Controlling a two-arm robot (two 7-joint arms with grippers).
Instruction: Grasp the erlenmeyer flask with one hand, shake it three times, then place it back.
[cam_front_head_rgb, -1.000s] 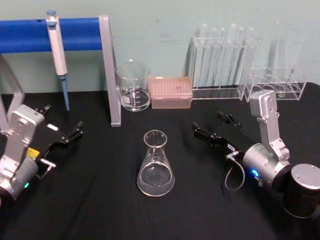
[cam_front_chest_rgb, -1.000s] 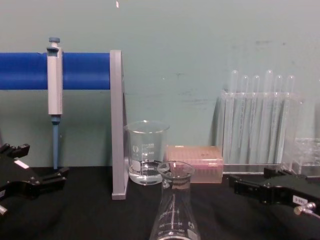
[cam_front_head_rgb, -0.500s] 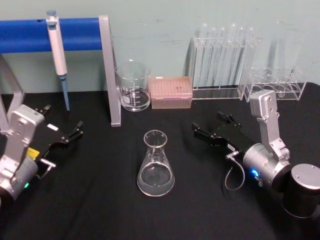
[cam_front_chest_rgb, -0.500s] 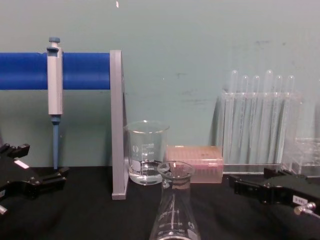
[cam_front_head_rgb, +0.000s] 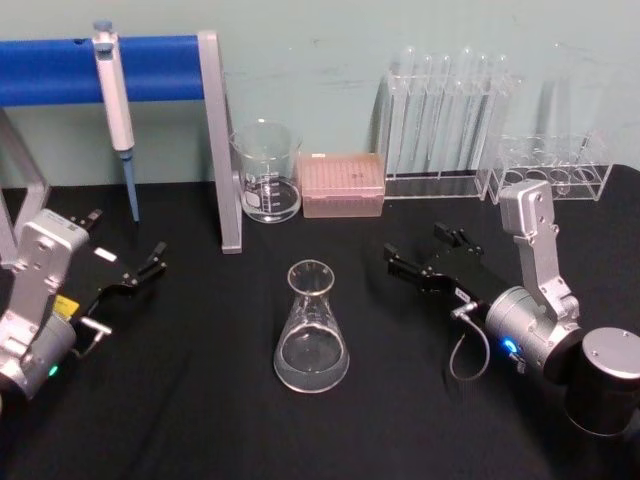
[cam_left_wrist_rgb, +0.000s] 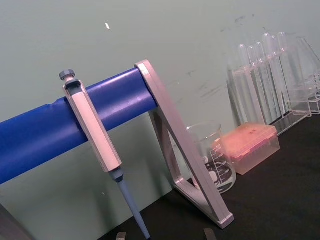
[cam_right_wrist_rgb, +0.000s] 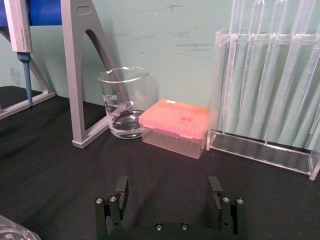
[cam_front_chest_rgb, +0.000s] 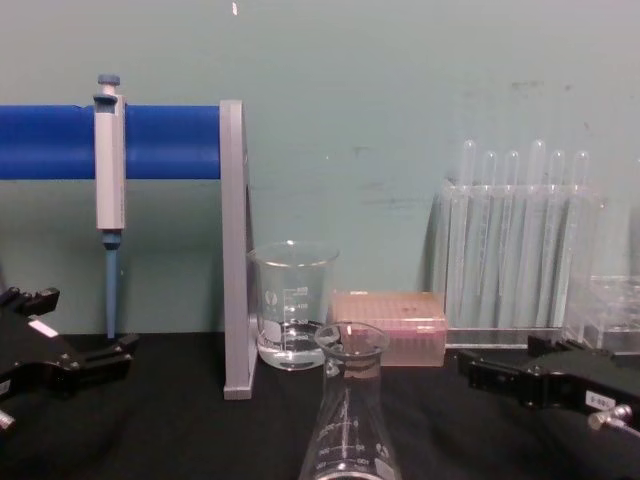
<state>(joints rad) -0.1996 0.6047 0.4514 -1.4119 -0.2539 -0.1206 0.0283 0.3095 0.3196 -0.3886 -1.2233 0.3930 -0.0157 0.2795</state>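
1. Nearest you, the flask (cam_front_head_rgb: 312, 330) stands upright on the black table (cam_front_head_rgb: 200, 420), roughly mid-table toward the front edge, touching nothing. No grasp yet, so you're at the very start.
2. Your right gripper (cam_front_head_rgb: 430, 255) sits to the flask's right, near but clearly apart from it, jaws spread wide with nothing between them; the right wrist view shows the gap plainly. It carries the small numbered label, so my guess is that's the working hand.
3. Your left gripper (cam_front_head_rgb: 125, 265) is parked toward the table's left edge, jaws also open and holding nothing.
4. Further back: a beaker (cam_front_head_rgb: 266, 172) and a pink box (cam_front_head_rgb: 343, 184) near the back edge, the pipette (cam_front_head_rgb: 116, 100) hanging on its blue-bar stand (cam_front_head_rgb: 215, 150), and test tube racks (cam_front_head_rgb: 450, 120) at the back right.
5. Risks, as I see it: smooth glass with sloped walls, so a low pinch could squeeze it up and out. Go for the neck. A sideways bump would tip it, and loose shakes could fling it.
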